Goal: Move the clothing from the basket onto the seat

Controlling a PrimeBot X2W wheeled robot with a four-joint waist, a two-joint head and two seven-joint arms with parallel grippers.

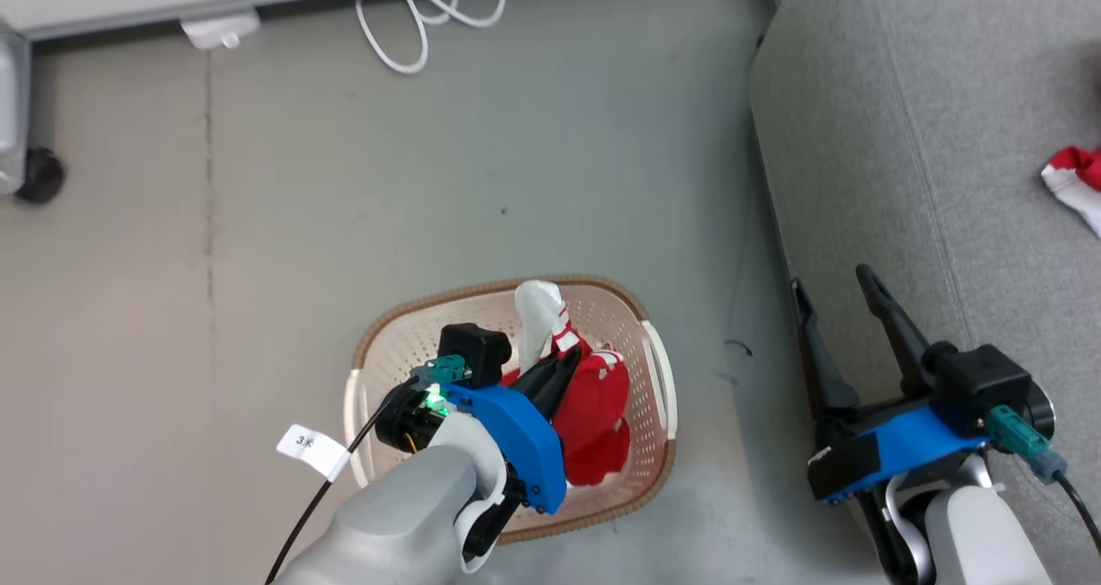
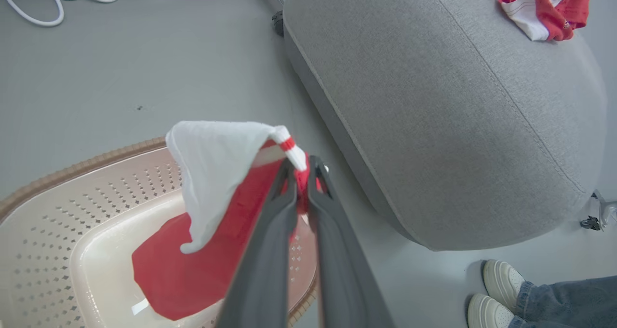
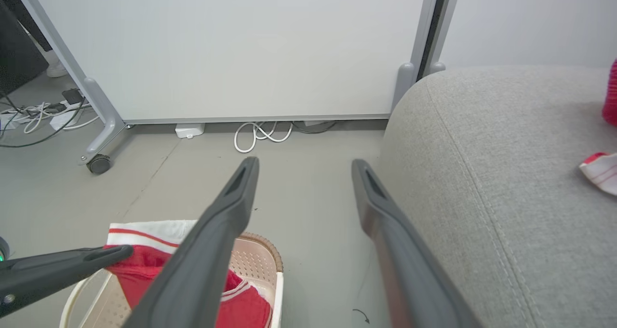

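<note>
The cream basket (image 1: 482,291) stands on the floor left of the grey seat (image 1: 929,138). My left gripper (image 1: 568,363) is shut on a red and white piece of clothing (image 1: 598,413) and holds its striped trim above the basket while the rest hangs inside. In the left wrist view the fingers (image 2: 301,168) pinch the trim of the clothing (image 2: 217,173) over the basket (image 2: 48,231). My right gripper (image 1: 833,282) is open and holds nothing, at the seat's left edge. Another red and white garment (image 1: 1075,181) lies on the seat.
A wheeled white panel (image 3: 241,48) stands behind, with a coiled white cable (image 1: 421,17) and a power block (image 1: 219,27) on the floor. A person's white shoes (image 2: 501,289) stand near the seat's (image 2: 434,101) end. Bare grey floor surrounds the basket.
</note>
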